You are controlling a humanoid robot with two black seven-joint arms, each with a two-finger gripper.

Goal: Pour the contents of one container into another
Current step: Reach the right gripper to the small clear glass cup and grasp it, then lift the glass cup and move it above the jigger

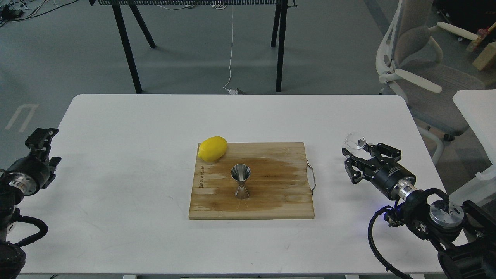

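The small clear glass cup [355, 140] hangs above the table's right side, held at the tips of my right gripper [358, 150], which is shut on it. The steel jigger [241, 180] stands upright in the middle of the wooden cutting board [279, 193], well to the left of the cup. My left gripper [40, 137] hovers at the table's far left edge, away from everything; its two fingers are open.
A yellow lemon [212, 148] rests on the board's back left corner. The board has a metal handle [311, 177] on its right side. A white office chair [420, 66] and another white table [476, 112] stand off to the right.
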